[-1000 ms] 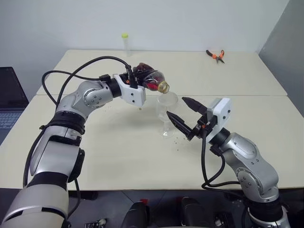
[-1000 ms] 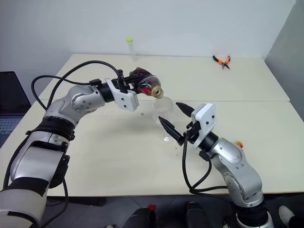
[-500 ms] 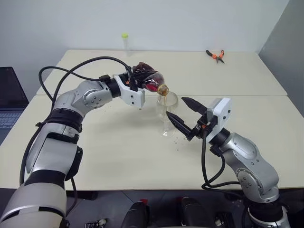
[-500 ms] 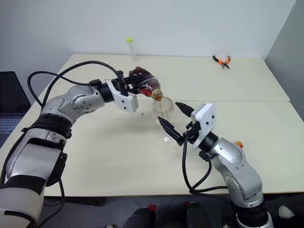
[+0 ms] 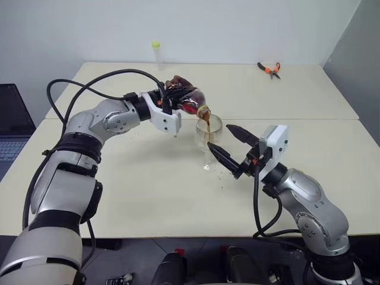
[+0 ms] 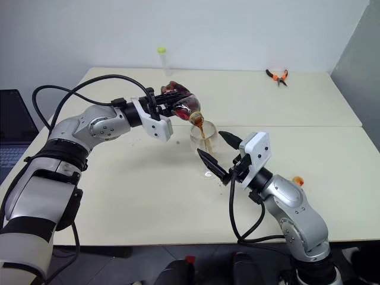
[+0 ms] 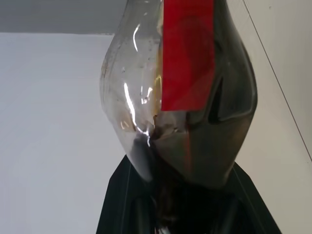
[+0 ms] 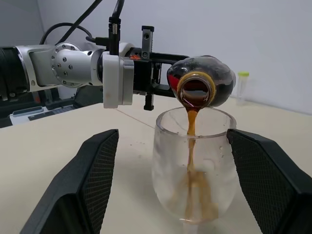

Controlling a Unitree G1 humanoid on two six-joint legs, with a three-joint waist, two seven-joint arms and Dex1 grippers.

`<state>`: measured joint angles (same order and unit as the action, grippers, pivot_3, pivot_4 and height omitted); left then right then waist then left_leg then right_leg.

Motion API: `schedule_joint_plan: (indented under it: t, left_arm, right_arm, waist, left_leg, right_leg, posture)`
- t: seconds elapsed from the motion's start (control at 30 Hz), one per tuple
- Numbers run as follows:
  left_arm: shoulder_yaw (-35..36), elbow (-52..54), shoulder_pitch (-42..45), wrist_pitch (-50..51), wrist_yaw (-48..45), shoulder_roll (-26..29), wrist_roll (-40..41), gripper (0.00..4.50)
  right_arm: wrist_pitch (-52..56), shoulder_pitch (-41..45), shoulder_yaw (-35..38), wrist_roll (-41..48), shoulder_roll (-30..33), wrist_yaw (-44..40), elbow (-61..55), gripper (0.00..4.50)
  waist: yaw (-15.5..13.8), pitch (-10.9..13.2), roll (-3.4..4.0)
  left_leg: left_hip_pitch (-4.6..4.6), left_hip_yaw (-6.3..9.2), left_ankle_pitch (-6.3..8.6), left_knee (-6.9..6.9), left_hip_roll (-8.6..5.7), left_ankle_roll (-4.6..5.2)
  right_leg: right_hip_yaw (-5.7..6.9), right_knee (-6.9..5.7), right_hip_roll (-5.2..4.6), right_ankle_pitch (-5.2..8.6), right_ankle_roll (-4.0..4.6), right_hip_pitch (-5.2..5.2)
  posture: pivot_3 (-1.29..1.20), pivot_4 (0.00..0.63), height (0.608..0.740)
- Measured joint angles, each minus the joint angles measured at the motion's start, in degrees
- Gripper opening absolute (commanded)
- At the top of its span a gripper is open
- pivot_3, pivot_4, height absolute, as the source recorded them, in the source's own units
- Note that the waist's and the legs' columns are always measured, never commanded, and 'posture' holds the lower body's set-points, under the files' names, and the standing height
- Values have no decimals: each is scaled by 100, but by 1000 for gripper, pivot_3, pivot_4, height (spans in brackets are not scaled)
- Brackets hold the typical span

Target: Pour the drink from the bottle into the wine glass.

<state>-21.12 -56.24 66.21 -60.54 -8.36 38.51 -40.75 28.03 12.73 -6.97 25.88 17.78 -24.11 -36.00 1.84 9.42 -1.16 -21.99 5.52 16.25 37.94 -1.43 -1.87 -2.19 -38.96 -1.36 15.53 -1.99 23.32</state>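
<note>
My left gripper (image 5: 170,98) is shut on the bottle (image 5: 187,99), holding it tipped with its open mouth over the wine glass (image 5: 208,134). The bottle (image 7: 180,97) has a red label, and its cap is off. A thin stream of dark brown drink (image 8: 191,127) falls from the bottle (image 8: 202,82) into the wine glass (image 8: 195,168), where a little has pooled in the bowl. The glass stands upright on the table (image 5: 142,190). My right gripper (image 5: 218,136) is open, one finger on each side of the bowl, with a gap on both sides.
A thin clear tube with a yellow-green top (image 5: 156,52) stands at the table's far edge. Orange pliers (image 5: 269,69) lie at the far right. A laptop (image 5: 12,122) sits off the left side. A small orange thing (image 6: 297,180) lies by my right forearm.
The left wrist has rolled and tipped the bottle's mouth further down over the glass. The drink has begun to flow into the bowl. My right gripper has kept still.
</note>
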Motion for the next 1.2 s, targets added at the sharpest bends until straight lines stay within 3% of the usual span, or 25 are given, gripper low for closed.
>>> schedule_joint_plan:
  t: [1.2]
  left_arm:
    - [-226, -292, 443, 15, 551, 85, -405, 739]
  right_arm:
    - [2, -77, -93, 17, 116, -71, -100, 3807]
  waist:
    - [0, 0, 0]
  left_leg:
    - [0, -3, 0, 1, -3, -1]
  right_leg:
    - [0, -1, 0, 0, 0, 0]
  posture:
    - [0, 150, 740]
